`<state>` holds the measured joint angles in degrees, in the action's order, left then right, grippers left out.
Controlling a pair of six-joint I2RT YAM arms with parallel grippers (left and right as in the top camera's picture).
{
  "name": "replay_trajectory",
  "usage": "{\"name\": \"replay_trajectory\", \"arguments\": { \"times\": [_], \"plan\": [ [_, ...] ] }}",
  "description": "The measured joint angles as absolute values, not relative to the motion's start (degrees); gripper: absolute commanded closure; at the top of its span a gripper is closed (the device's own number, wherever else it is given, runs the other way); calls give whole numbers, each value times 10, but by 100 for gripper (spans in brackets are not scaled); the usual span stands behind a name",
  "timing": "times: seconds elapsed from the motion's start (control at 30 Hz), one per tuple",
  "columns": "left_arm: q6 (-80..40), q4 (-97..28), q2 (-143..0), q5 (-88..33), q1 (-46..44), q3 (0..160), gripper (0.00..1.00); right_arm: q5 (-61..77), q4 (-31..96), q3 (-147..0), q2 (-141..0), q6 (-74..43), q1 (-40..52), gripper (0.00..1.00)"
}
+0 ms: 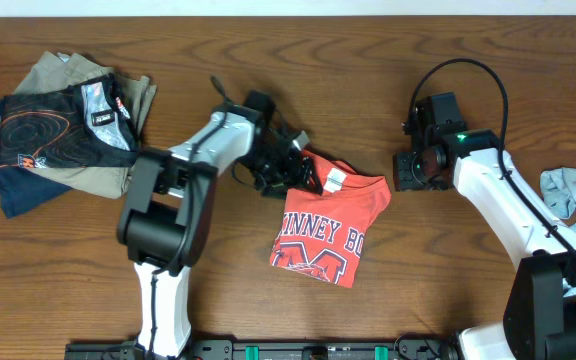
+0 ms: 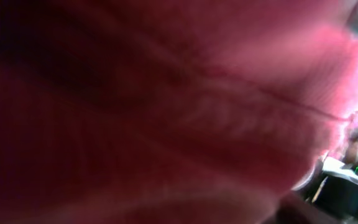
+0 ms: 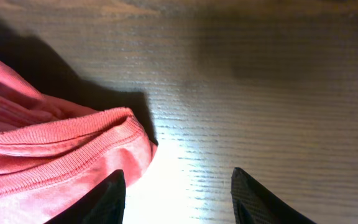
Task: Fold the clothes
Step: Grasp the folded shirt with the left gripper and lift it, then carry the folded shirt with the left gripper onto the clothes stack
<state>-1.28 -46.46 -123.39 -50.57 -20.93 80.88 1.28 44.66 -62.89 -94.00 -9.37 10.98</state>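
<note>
The coral-red T-shirt (image 1: 330,222) with white lettering lies folded small at the table's middle, its white tag near the top left corner. My left gripper (image 1: 286,168) is at that top left corner. The left wrist view is filled by blurred red cloth (image 2: 166,106) pressed close, and the fingers are hidden there. My right gripper (image 3: 178,186) is open and empty, low over bare wood just right of the shirt's ribbed edge (image 3: 61,155); it also shows in the overhead view (image 1: 413,170). A light-blue garment (image 1: 575,192) lies crumpled at the right edge.
A pile of folded clothes (image 1: 63,125), khaki, navy and a black patterned piece, sits at the back left. The wooden table (image 1: 448,280) shows bare wood in front and between the shirt and the right arm.
</note>
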Motion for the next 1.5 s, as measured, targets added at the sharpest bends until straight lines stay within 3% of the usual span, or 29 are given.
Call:
{"name": "replay_trajectory", "arguments": {
  "times": [0.03, 0.1, 0.13, 0.47, 0.87, 1.27, 1.33, 1.37, 1.43, 1.5],
  "plan": [
    [-8, -463, -1239, -508, -217, 809, 73, 11, 448, -629, -940, -94, 110, 48],
    [0, -460, -1244, -507, -229, 809, 90, 5, 451, -629, -940, -94, 110, 48],
    [0, -458, -1245, -506, -235, 809, 93, 3, 453, -629, -940, -94, 110, 48],
    [8, -465, -1236, -440, -179, 832, 94, -25, 464, -629, -940, -94, 110, 51],
    [0, -403, -1048, -257, 45, 871, 93, -37, 473, -629, -940, -94, 110, 52],
    [-32, -245, -1005, -216, 253, 874, 92, -37, 468, -629, -940, -94, 110, 52],
    [-35, -225, -1005, -210, 278, 874, 89, -38, 462, -629, -940, -94, 110, 52],
    [-37, -220, -1006, -205, 291, 874, 83, -38, 460, -629, -940, -94, 110, 52],
    [-42, -215, -1009, -199, 312, 874, 48, -39, 456, -629, -940, -94, 110, 53],
    [-45, -213, -1015, -193, 328, 874, 19, -39, 456, -629, -940, -94, 110, 53]
  ]
}}
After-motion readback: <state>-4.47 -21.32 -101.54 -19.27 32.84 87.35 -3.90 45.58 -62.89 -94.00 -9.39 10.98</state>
